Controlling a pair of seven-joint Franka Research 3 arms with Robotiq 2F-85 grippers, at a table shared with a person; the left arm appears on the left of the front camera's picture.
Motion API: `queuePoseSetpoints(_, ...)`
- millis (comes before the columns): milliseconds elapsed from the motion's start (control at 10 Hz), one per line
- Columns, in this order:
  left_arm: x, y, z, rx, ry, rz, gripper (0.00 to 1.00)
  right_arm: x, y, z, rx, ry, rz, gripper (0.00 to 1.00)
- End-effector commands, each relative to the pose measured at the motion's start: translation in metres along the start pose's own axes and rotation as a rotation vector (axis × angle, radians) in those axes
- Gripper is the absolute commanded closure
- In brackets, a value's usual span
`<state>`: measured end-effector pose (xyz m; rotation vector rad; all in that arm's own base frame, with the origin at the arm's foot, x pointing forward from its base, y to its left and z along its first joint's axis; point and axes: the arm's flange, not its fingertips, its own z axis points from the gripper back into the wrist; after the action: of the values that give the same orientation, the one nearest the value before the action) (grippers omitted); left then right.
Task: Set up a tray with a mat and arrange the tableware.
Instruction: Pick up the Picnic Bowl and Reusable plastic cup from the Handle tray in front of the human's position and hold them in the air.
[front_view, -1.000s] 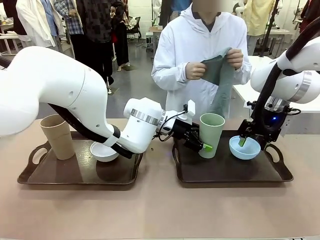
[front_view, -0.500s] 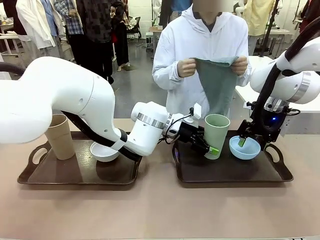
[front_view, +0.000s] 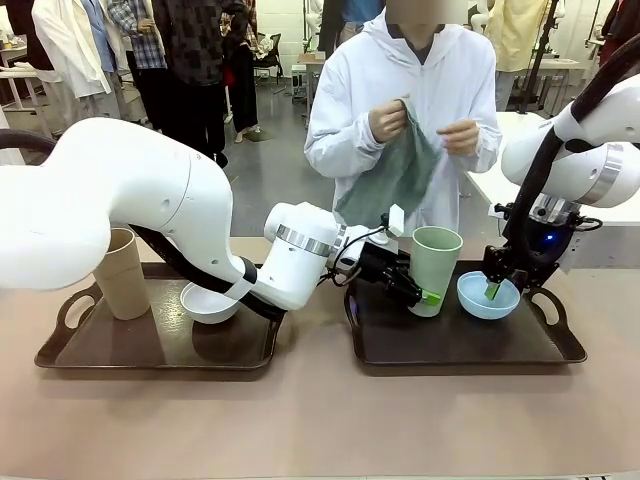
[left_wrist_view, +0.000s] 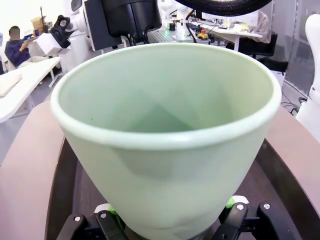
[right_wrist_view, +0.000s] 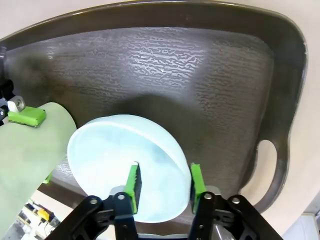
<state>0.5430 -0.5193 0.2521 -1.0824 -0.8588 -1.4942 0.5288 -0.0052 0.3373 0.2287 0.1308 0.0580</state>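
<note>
step (judged): clearing the right tray (front_view: 460, 345) so the mat could go down
left tool (front_view: 422, 292): clenched on the pale green tumbler (front_view: 437, 255), low on its body, one green pad each side near the base
right tool (right_wrist_view: 164, 182): still closing across the wall of the light blue bowl (front_view: 478, 300), one pad inside, one outside the rim
tumbler place: over the left part of the right tray, leaning a little; couldn't tell if the base was off the tray floor
bowl place: right-back part of the right tray, near the tumbler but apart from it
mat: grey-green cloth (front_view: 395, 185) in the person's hands (front_view: 385, 122), behind and above the right tray
rest of tableware: tan tumbler (front_view: 122, 285) and white bowl (front_view: 205, 303) on a second tray (front_view: 150, 350), well left of the right tray, same worktop (front_view: 320, 420)
how to do it well (judged): lift both pieces straight up past the tray rim; level the tumbler, as a low grip lets it tip; keep the bowl flat, as a one-wall pinch can let it swing; move the arms apart so tumbler and bowl didn't knock; stay under the cloth
tumbler look: tall, no handle, matte pale green, wider at the mouth, rolled rim, nothing inside
bowl look: small, round, smooth light blue, nothing inside
</note>
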Motion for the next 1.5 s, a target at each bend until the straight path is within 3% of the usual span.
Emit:
queuePoseSetpoints(0,0.007,0.002,0.005,0.003,0.005,0.008,1.00,-0.007,-0.004,0.014,-0.032,-0.017,-0.015,0.87)
queuePoseSetpoints(100,0.007,0.002,0.005,0.005,0.003,0.009,1.00,-0.012,-0.006,0.018,-0.040,-0.029,-0.023,0.97)
queuePoseSetpoints(200,0.007,0.002,0.006,0.003,0.004,0.009,0.78,-0.013,-0.007,0.020,-0.042,-0.034,-0.026,1.00)
queuePoseSetpoints(300,0.007,0.001,0.006,0.005,0.008,0.013,0.78,-0.015,-0.007,0.021,-0.045,-0.033,-0.024,1.00)
queuePoseSetpoints(400,0.007,0.001,0.007,0.006,0.011,0.014,1.00,-0.015,-0.007,0.021,-0.046,-0.033,-0.024,1.00)
queuePoseSetpoints(500,0.007,0.001,0.008,0.011,0.013,0.015,0.78,-0.015,-0.008,0.021,-0.048,-0.032,-0.025,1.00)
queuePoseSetpoints(600,0.008,0.000,0.008,0.010,0.017,0.018,1.00,-0.015,-0.009,0.021,-0.045,-0.030,-0.023,1.00)
queuePoseSetpoints(1000,0.025,-0.015,0.017,-0.013,0.035,0.052,1.00,-0.025,-0.006,0.037,-0.001,0.002,-0.018,0.98)
queuePoseSetpoints(1400,0.094,-0.059,0.053,0.054,0.104,-0.002,1.00,-0.081,0.033,0.129,-0.003,-0.088,0.026,0.98)
